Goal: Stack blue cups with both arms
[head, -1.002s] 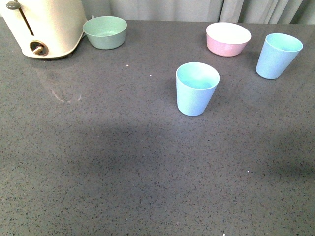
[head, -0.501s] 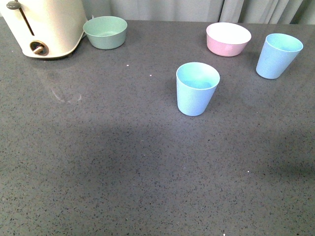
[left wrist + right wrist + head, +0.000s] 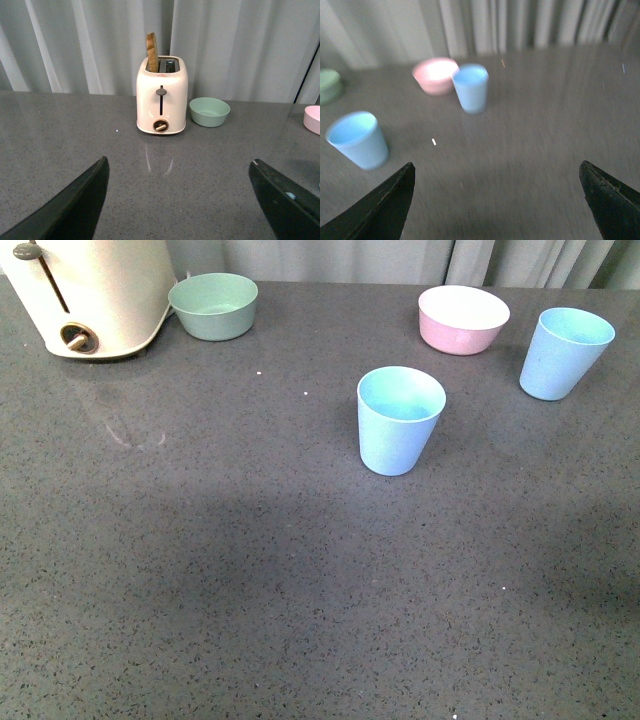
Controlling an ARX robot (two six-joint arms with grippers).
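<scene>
Two light blue cups stand upright on the dark grey table. One blue cup (image 3: 399, 420) is at the table's middle; the other blue cup (image 3: 563, 353) is at the far right, beside the pink bowl. The blurred right wrist view shows both, the middle cup (image 3: 357, 140) and the far cup (image 3: 471, 87). Neither arm shows in the front view. My left gripper (image 3: 180, 167) is open and empty, facing the toaster. My right gripper (image 3: 497, 172) is open and empty, well short of the cups.
A cream toaster (image 3: 90, 290) with a slice in its slot (image 3: 152, 51) stands at the far left. A green bowl (image 3: 213, 305) sits next to it. A pink bowl (image 3: 463, 319) sits at the back. Grey curtains hang behind the table (image 3: 250, 570).
</scene>
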